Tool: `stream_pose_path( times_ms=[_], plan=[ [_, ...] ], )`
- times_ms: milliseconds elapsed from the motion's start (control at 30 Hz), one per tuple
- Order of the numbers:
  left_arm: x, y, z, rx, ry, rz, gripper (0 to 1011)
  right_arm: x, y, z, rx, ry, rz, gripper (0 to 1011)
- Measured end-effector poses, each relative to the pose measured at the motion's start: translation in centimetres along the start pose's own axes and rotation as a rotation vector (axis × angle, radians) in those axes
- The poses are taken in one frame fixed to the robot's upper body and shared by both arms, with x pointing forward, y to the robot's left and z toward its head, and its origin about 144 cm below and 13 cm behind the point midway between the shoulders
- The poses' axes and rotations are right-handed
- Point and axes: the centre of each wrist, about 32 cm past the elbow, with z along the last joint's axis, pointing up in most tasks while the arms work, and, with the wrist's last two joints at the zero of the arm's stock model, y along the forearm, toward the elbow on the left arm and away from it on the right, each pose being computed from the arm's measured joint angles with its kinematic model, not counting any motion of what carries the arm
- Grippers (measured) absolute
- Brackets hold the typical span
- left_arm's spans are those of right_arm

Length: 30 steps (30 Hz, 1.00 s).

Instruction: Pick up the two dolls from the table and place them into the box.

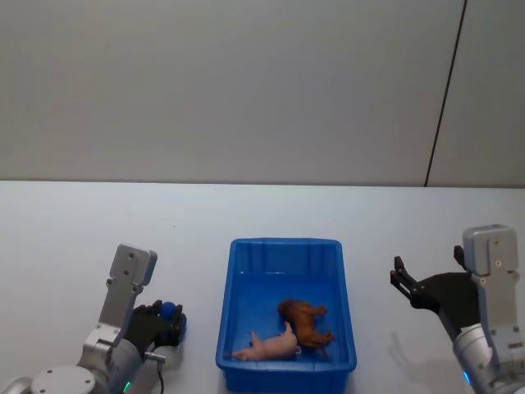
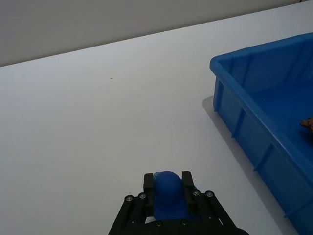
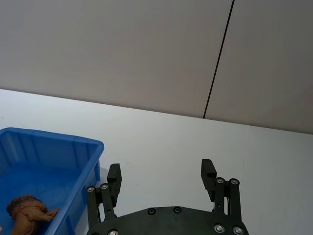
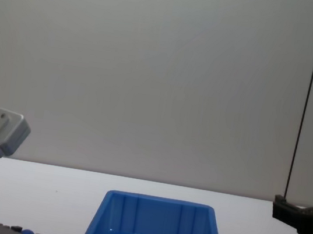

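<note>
The blue box sits on the white table in front of me. Inside it lie a shaggy brown doll and a pale pink doll, side by side near the front wall. The brown doll and the box also show in the right wrist view. My left gripper, left of the box and above the table, is shut on a rounded blue doll. On the right of the box, my right gripper hangs open and empty above the table.
A plain grey wall with a dark vertical seam stands behind the table. Bare tabletop spreads left, right and behind the box.
</note>
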Motion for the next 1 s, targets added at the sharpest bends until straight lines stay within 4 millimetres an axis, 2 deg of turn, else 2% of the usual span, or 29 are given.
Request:
stream_pose_path(
  times_ms=[67, 133, 500, 1000],
  plan=[
    [0.0, -0.1, 0.0, -0.001, 0.003, -0.001, 314, 0.0, 0.0, 0.0, 0.000, 0.000, 0.000, 1003],
    [0.1, -0.2, -0.1, -0.003, 0.006, -0.004, 290, 0.0, 0.0, 0.0, 0.000, 0.000, 0.000, 1003],
    [0.1, -0.4, 0.4, -0.030, 0.002, -0.014, 220, 0.0, 0.0, 0.0, 0.000, 0.000, 0.000, 1003],
    [-0.4, 1.0, 4.1, -0.181, -0.075, -0.056, 145, 0.0, 0.0, 0.0, 0.000, 0.000, 0.000, 1002]
  ],
)
